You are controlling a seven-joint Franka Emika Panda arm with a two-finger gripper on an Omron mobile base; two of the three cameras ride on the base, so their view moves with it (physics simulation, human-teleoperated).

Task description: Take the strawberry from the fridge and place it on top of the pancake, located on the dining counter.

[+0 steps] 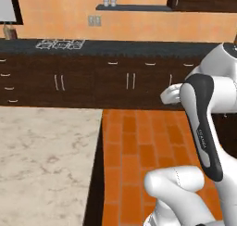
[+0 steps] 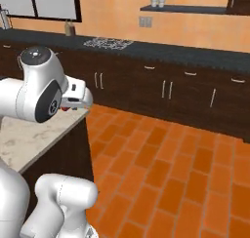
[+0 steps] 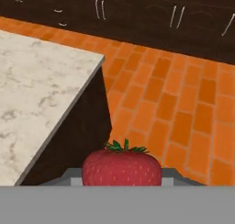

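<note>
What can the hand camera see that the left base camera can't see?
The hand view alone gives the strawberry close up, red with green leaves, sitting between the gripper's fingers.

The left base view alone gives the robot's white arm, the black-topped wall counter with its stove grates, and a shelf holding two cups.

Both share the dining counter with its beige marbled top, the orange tiled floor and the dark cabinets with pale handles.

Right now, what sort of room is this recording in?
A rendered home kitchen, most likely: a beige marbled island counter, dark brown wall cabinets under a black top carrying a stove grate, and an orange tiled floor. The claw holds a strawberry.
</note>
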